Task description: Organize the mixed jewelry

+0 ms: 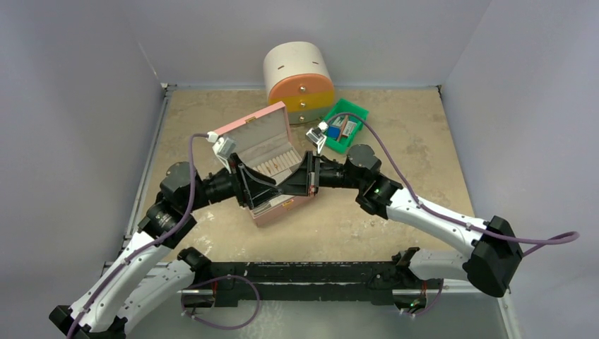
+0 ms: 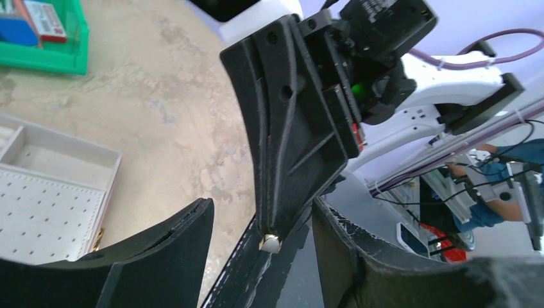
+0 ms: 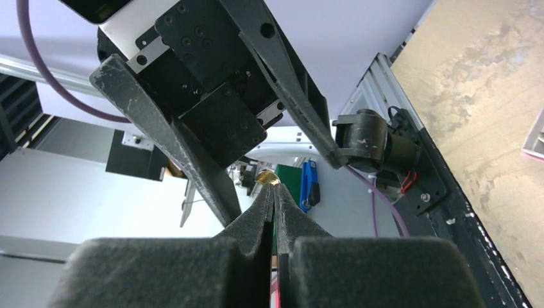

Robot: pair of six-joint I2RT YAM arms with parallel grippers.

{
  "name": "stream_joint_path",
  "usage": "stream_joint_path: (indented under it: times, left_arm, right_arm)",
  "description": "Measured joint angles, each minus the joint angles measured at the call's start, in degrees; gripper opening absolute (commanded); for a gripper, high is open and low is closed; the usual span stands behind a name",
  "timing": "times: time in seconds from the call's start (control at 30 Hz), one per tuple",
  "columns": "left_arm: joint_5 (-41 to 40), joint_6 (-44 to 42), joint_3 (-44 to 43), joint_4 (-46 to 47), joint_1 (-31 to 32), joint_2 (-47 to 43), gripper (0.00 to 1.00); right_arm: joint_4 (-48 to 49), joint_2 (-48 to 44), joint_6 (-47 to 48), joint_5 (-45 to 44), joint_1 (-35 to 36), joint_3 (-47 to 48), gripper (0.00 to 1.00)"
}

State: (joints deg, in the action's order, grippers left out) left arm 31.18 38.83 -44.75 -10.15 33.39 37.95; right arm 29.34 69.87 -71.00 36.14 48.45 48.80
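While both arms meet mid-air over the box, step in hand: looks like a handover tbh, one tiny gold piece (image 3: 266, 177) going from right to left before it gets filed in the pink jewelry box (image 1: 272, 134).
Where the piece is: pinched at the very tip of the right gripper (image 3: 272, 192), up off the table. It sits between the left gripper's fingers but touches neither, as far as the wrist views show. Stud or ring? Too small to call.
Right gripper: clamped tight, pads flush together, only the gold bit poking out.
Left gripper (image 2: 256, 221): jaws apart, roughly mid-width, one finger on each side of the right tip, gripping nothing yet.
Next move calls for: the left fingers pinching onto the exposed bit of gold, not onto the right's fingertips, and the right letting go only once the left has it. Very little sticks out, so my guess is it's easy to drop, and it'd land somewhere in or beside the open box.
Arm pose: both forearms reach inward, nearly level, wrists nose to nose above the box's near side. Elbows are bent back toward the bases.
Box: lid up, ring rolls (image 1: 277, 164) and a pegged tray (image 2: 51, 205) showing.
Other jewelry: can't pick any out here.
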Motion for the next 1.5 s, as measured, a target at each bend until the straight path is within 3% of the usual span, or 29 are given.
stream_joint_path:
  times: [0.37,1.5]
  left_arm:
    - [2.9,3.9,0.0,5.5,0.0,-1.0,0.48]
    - [1.5,3.6,0.0,2.7,0.0,-4.0,0.34]
  right_arm:
    - [2.4,-0.2,-1.2,0.9,0.0,0.0,0.0]
    - [9.1,-2.5,-4.7,0.4,0.0,-3.4,0.0]
